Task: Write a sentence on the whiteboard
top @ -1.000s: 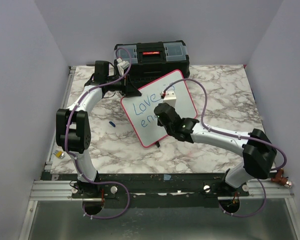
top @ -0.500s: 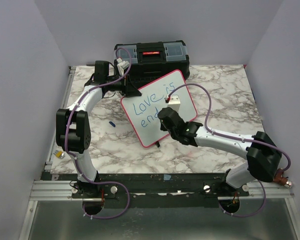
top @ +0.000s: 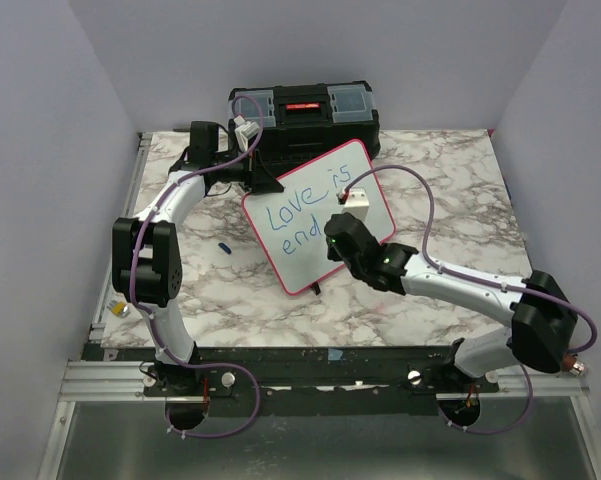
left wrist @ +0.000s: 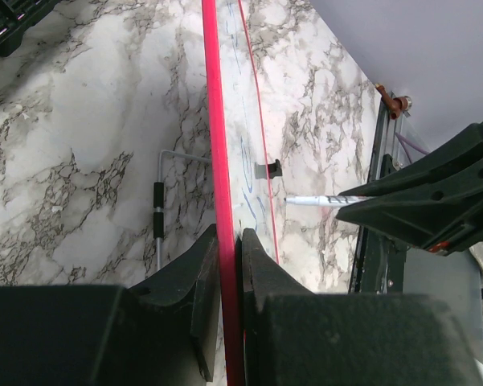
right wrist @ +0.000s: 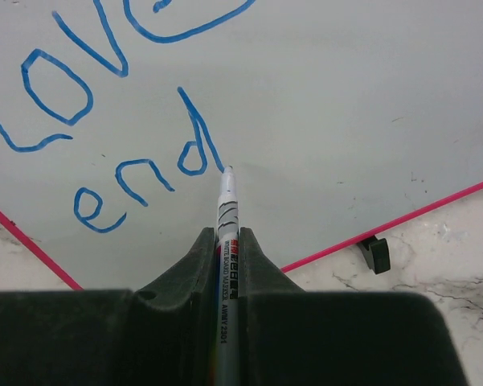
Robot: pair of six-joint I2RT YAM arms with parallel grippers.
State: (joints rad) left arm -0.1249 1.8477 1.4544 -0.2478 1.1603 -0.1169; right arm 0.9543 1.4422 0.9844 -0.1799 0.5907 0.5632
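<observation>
My left pincer (left wrist: 225,235) clamps the pink edge of the whiteboard (top: 352,165), which is propped on the counter (top: 460,190). My right pincer (right wrist: 227,238) grips the marker (right wrist: 227,201), tip meeting the sentence (right wrist: 199,129) after "end". The overhead view hides that contact.

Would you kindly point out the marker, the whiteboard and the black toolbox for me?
marker (right wrist: 227,197): right wrist view, white barrel near the tip.
whiteboard (left wrist: 213,121): left wrist view, pink-red frame edge.
black toolbox (top: 315,125): top external view, front face below the lid.

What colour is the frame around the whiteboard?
Bright pink-red. The frame shows best in the left wrist view.
</observation>
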